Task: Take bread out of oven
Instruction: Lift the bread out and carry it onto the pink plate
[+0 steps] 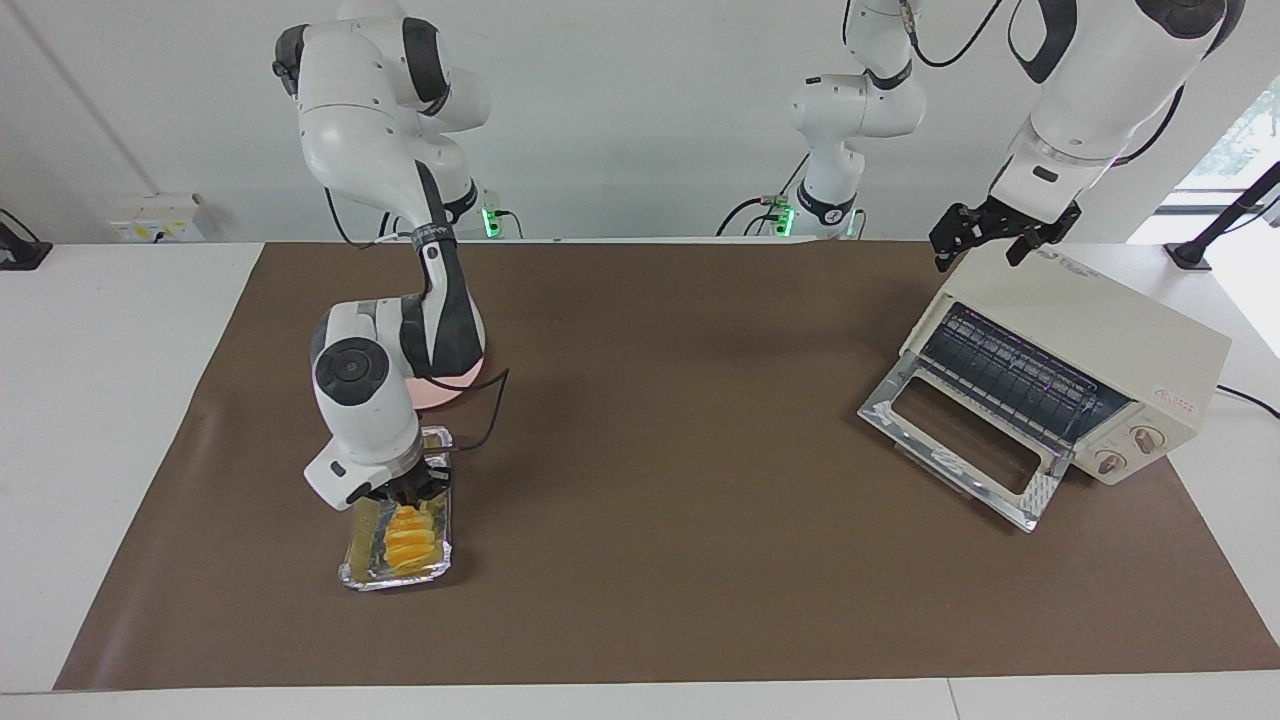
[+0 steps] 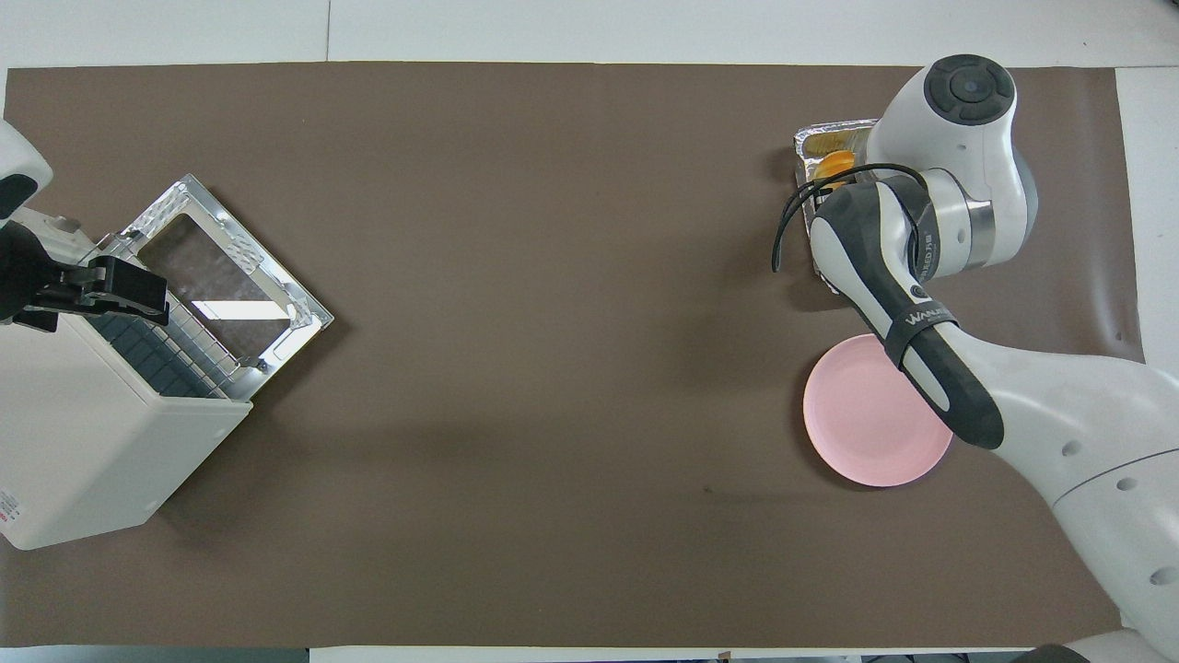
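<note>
The bread [image 1: 412, 540] lies in a crinkled foil tray [image 1: 362, 572] on the brown mat at the right arm's end of the table. My right gripper [image 1: 415, 497] is down in the tray at the end of the bread nearer to the robots. In the overhead view the arm's wrist covers it and only a bit of the bread [image 2: 834, 166] shows. The oven [image 1: 1100, 330] stands at the left arm's end with its glass door [image 1: 950, 440] dropped open and only its wire rack showing inside. My left gripper [image 1: 978, 258] hangs open just over the oven's top edge [image 2: 55, 230].
A round pink plate [image 2: 875, 414] lies nearer to the robots than the foil tray [image 2: 834, 138], partly under the right arm. The oven's open door [image 2: 230, 276] juts out onto the mat toward the table's middle. Its cable runs off the table's end.
</note>
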{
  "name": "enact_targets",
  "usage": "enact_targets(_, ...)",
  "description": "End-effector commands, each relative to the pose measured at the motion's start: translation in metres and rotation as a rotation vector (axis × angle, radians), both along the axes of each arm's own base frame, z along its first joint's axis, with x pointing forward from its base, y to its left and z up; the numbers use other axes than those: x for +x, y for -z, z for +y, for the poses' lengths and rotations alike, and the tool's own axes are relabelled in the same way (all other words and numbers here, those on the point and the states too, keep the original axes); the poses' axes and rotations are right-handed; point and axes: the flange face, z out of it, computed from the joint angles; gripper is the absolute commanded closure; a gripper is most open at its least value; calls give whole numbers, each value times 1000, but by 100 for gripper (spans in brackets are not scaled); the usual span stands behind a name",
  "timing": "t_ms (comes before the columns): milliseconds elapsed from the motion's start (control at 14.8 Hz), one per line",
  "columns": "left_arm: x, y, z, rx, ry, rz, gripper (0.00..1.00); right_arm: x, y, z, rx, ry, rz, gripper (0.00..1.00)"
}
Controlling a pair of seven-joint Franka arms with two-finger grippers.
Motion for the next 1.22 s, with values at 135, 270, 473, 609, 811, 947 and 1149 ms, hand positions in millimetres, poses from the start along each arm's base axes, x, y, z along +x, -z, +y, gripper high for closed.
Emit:
enact_targets(135,-7,-2,4,-17,-5,-16,0,-1,-25,-2,-20,15,26,100)
enact_targets(270,-7,-1,4,-17,-4,-14,0,-6,-38,-1,-25,16,42,100)
enact_targets(473,-7,-2,4,-17,-5,-16,0,-23,-80,0,-17,27,61,100)
enact_targets(609,-7,-1,3,-19,-4,-14,0,-40,-104,2,13,50,90,100)
enact_targets(811,-7,-2,3,-19,-4,-16,0,-85,-122,-4,15,48,110,100)
enact_targets(947,-7,-1,3,-19,-4,-14,0,-118,-127,-5,42,60,129,100)
enact_targets(1149,-7,-2,4,-17,-5,-16,0,-153,-126,-8,48,70,129,100)
